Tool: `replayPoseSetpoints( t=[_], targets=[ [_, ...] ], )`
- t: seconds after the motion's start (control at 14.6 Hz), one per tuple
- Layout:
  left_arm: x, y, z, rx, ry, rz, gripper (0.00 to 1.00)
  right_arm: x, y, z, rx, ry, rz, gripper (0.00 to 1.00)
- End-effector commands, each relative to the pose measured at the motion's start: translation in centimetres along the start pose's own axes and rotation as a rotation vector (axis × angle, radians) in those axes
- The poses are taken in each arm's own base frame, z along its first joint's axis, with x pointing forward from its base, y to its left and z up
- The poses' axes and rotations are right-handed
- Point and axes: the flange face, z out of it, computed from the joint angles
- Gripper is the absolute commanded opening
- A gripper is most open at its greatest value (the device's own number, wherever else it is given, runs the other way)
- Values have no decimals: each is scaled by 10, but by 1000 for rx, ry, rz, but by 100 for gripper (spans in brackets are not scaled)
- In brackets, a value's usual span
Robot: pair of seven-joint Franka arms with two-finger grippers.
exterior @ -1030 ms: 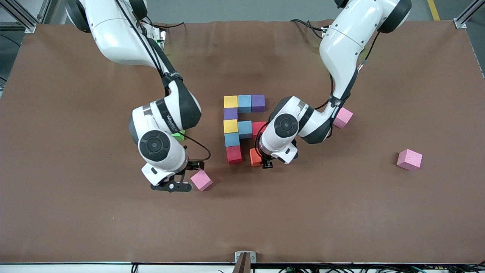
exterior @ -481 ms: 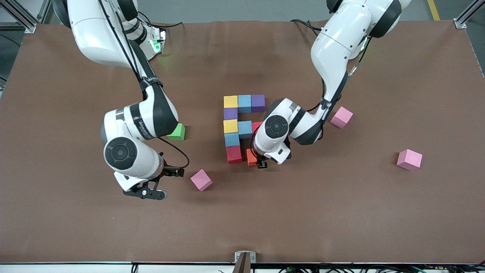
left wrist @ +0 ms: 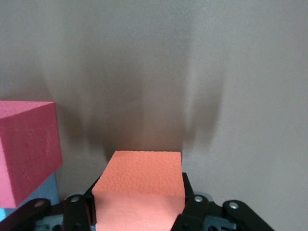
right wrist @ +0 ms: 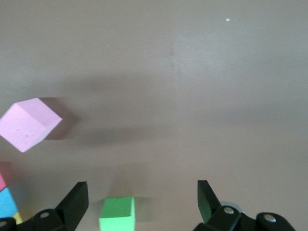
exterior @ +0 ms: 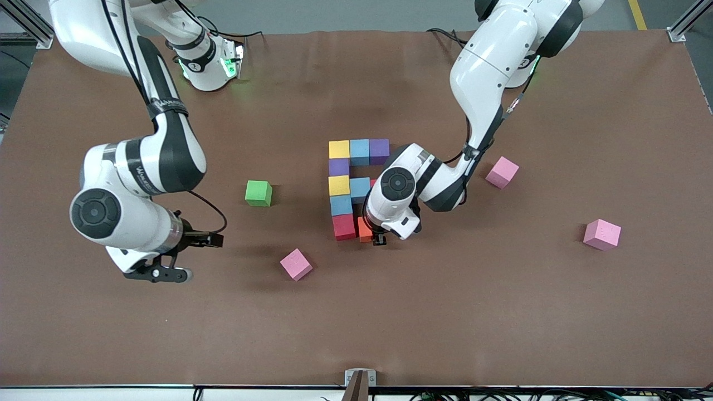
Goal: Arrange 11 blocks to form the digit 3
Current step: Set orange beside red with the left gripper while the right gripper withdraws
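Left hand (exterior: 379, 238): clamped on the orange block (exterior: 365, 229), now slid up beside the red block (exterior: 343, 226) at the figure's near bar; placement nearly done. Right hand (exterior: 159, 273): fingers spread, empty, withdrawn from the pink block (exterior: 296, 264), which waits on the worktop (exterior: 445, 312).

A: Any readable text or labels?

B: Barely. The right arm (exterior: 167, 161) has white lettering running down the black band of its forearm, but I can't make out the word. Same kind of band on the left arm (exterior: 440, 178), nothing readable there either.

A: Blocks? Table?

B: No print, numbers or stickers on any block, and nothing on the brown table (exterior: 501, 312). Both wrist views show plain surfaces only.

A: Bases?

B: The right arm's base (exterior: 207, 61) has a dark ring with small white marks, too small to read.
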Motion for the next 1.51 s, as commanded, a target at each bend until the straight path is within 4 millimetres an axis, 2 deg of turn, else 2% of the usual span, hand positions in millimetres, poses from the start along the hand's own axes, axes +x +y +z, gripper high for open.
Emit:
replayPoseSetpoints(
  t=[0.0, 0.21, 0.62, 0.76, 0.89, 1.03, 1.17, 1.24, 1.3, 1.37, 1.44],
  targets=[
    [-7, 3, -1, -21, 6, 0, 0, -19, 8, 2, -20, 12, -22, 100],
    [-14, -4, 0, -18, 2, 11, 0, -18, 9, 2, -35, 19, -29, 100],
    [-14, -5, 3, -12, 3, 8, 0, -17, 10, 12, -45, 35, -34, 100],
    [-14, -5, 3, -11, 2, 5, 6, -18, 10, 12, -49, 34, -35, 100],
    [-14, -5, 4, -9, 2, -17, 24, -19, 11, 9, -48, 34, -35, 100],
    [-15, -6, 4, -9, 2, -16, 34, -19, 11, 7, -47, 35, -35, 100],
    [-15, -6, 4, -9, 2, -16, 50, -19, 11, 8, -48, 34, -35, 100],
    [-14, -6, 4, -11, 4, -14, 64, -19, 11, 7, -49, 36, -35, 100],
    [-16, -7, 5, -15, 9, 2, 88, -19, 11, 8, -49, 34, -35, 100],
    [-17, -8, 5, -15, 9, 7, 100, -19, 11, 7, -49, 36, -35, 100],
    [-17, -8, 4, -16, 9, 18, 100, -19, 11, 8, -49, 34, -35, 100]
  ],
)
